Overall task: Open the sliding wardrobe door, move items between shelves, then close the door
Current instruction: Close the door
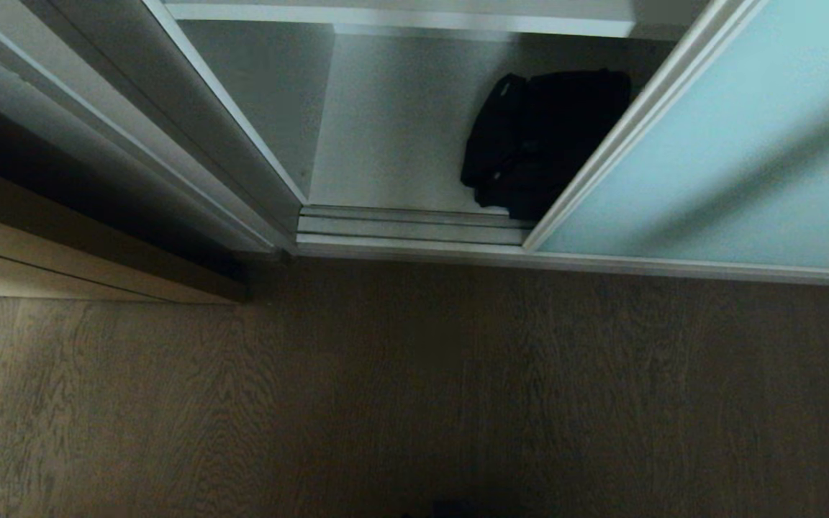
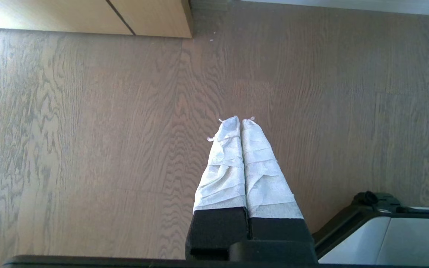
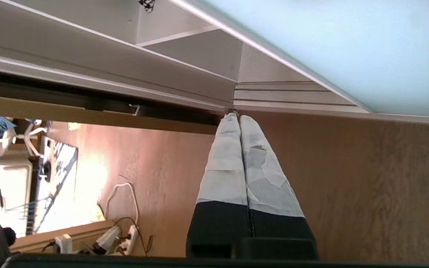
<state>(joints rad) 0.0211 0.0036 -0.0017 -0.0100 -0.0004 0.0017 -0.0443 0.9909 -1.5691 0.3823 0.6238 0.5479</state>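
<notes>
The frosted turquoise sliding wardrobe door (image 1: pixel 731 165) stands slid to the right, leaving the wardrobe's left part open. A black fabric bag (image 1: pixel 540 140) lies on the wardrobe's white bottom board (image 1: pixel 386 144), partly behind the door's silver frame. A white shelf (image 1: pixel 400 18) runs above it. My right gripper (image 3: pixel 238 116) is shut and empty over the wooden floor, its tips pointing toward the door track (image 3: pixel 285 97) and the door (image 3: pixel 348 44). My left gripper (image 2: pixel 241 120) is shut and empty, hanging over bare floor. Neither gripper shows in the head view.
A silver floor track (image 1: pixel 414 229) lies across the wardrobe opening. A tan wood panel (image 1: pixel 62 266) stands at the left. In the right wrist view a power strip with cables (image 3: pixel 125 238) lies on the floor. Part of my base (image 2: pixel 385 238) shows beside the left gripper.
</notes>
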